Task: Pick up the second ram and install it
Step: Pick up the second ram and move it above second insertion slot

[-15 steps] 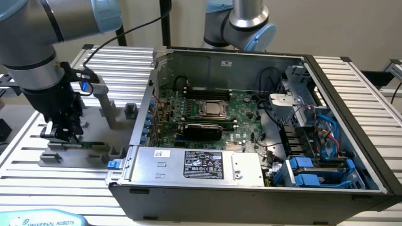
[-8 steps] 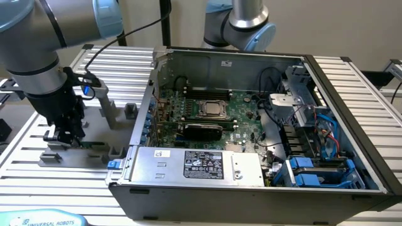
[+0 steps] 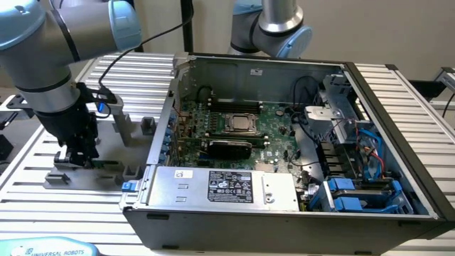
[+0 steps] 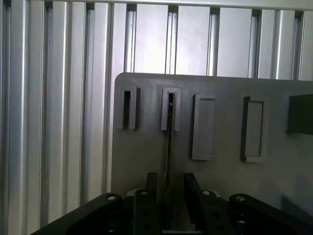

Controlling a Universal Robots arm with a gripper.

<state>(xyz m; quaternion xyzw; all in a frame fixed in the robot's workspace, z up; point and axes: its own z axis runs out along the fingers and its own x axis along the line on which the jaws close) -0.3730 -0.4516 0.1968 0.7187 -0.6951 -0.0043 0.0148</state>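
The ram stick (image 4: 168, 147) is seen edge-on, stood in a slot of the grey holder (image 4: 142, 152), left of the computer case (image 3: 284, 229). The gripper (image 4: 168, 177) is positioned over it, with its fingers spread to either side.

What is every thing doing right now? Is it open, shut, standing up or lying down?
gripper: open, one finger on each side of the second ram.
second ram: standing on its edge in a slot of the gray holder, not lifted.
gray holder: lying flat on the slatted table.
computer case: side open, motherboard showing inside.
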